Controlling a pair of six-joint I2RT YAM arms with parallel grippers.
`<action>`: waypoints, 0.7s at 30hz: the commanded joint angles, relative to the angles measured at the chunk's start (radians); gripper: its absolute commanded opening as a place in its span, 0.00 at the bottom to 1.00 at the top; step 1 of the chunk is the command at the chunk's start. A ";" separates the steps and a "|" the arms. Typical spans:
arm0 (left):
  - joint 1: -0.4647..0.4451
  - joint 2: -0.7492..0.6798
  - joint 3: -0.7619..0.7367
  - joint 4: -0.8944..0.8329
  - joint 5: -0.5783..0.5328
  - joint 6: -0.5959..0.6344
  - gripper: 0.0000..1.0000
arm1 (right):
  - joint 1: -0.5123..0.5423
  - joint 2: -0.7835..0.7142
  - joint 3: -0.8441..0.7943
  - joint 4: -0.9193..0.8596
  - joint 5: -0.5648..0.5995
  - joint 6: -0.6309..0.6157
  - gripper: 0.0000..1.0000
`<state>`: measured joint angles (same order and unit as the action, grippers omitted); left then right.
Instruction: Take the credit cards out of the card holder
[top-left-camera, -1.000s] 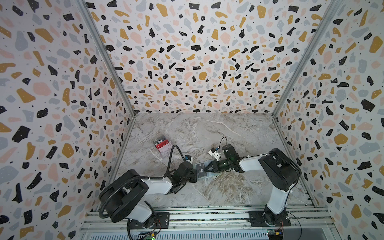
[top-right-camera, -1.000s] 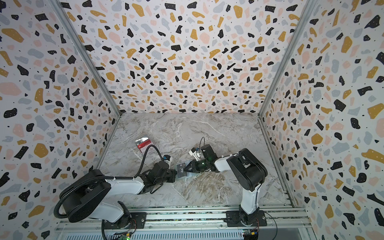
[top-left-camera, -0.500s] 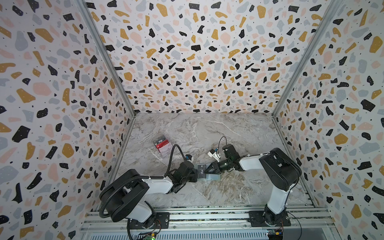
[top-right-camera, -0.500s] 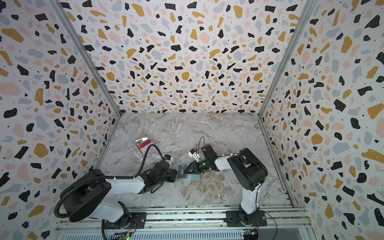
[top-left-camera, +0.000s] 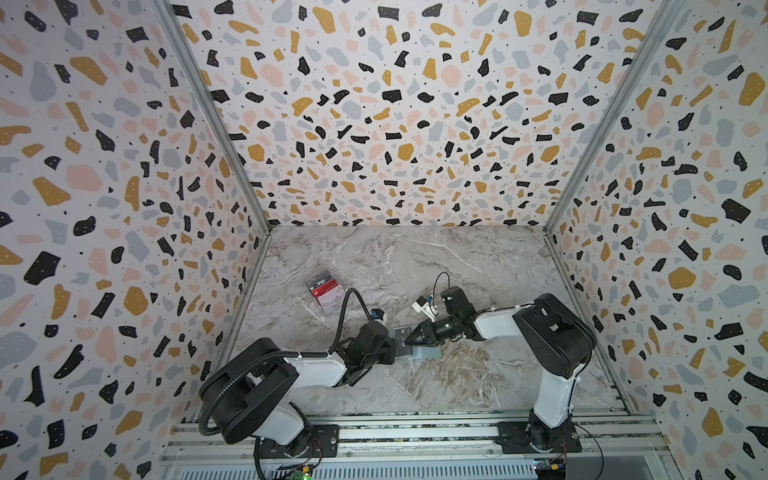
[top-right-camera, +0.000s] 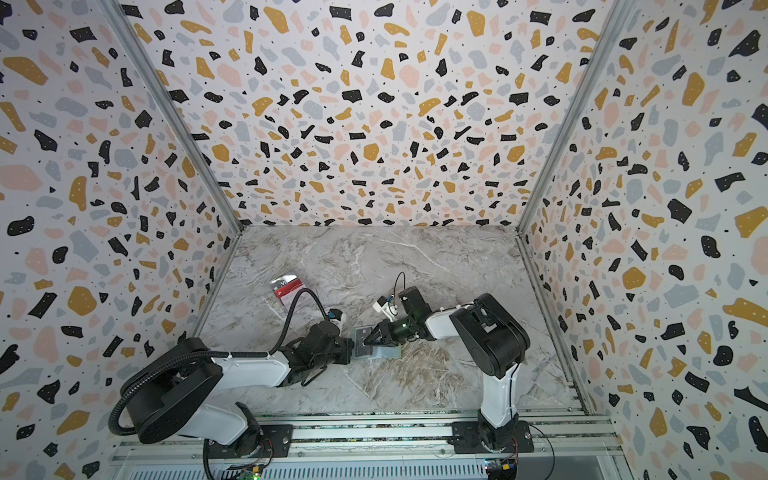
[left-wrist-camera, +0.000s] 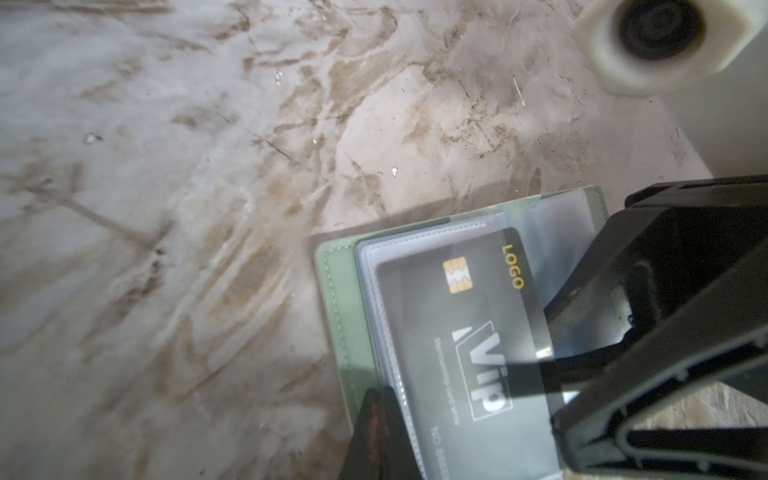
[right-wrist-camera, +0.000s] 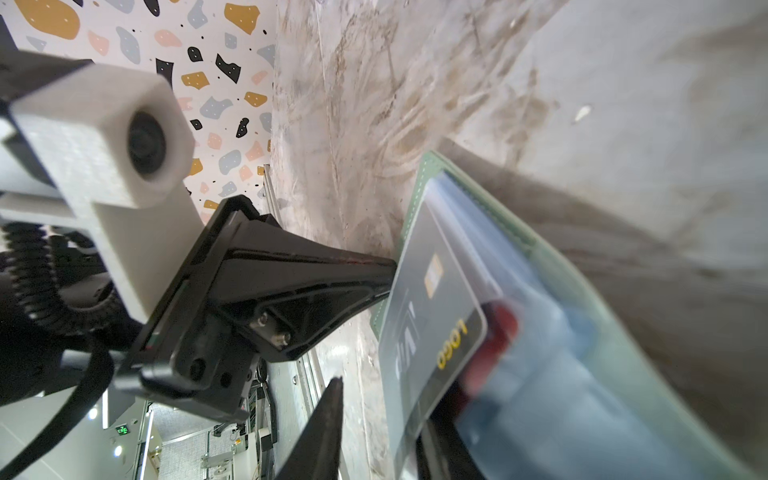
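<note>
Your card holder (top-left-camera: 428, 353) lies open on the marble surface (top-left-camera: 415, 266), near the front edge and about midway between the side edges. Your left claw (right-wrist-camera: 384, 266) is pinched fully closed, tip right up against the holder's green cover edge. Whether it actually nips the cover, you can't tell from here. Your right claw (left-wrist-camera: 546, 340) reaches in from the opposite side, jaws partly apart, straddling the LOGO end of the dark grey card (left-wrist-camera: 457, 332). One finger (right-wrist-camera: 328, 415) stands clear of it, so there's no grip. That card sits in the top clear sleeve, LOGO end poking out. By the left edge, well apart, a clear box (top-left-camera: 326, 293) shows a Vip card.
</note>
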<state>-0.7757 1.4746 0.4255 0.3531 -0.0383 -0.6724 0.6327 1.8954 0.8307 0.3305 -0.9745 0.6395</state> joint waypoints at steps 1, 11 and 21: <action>-0.003 0.048 0.001 -0.082 -0.026 0.013 0.00 | 0.019 0.003 0.035 0.026 0.004 0.016 0.31; -0.004 0.055 -0.002 -0.083 -0.037 0.008 0.00 | -0.010 -0.036 -0.034 0.124 -0.015 0.062 0.24; -0.004 0.053 -0.002 -0.083 -0.041 0.000 0.00 | -0.056 -0.101 -0.102 0.185 -0.058 0.069 0.23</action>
<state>-0.7765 1.4887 0.4328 0.3645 -0.0463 -0.6735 0.5888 1.8462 0.7406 0.4698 -0.9981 0.7006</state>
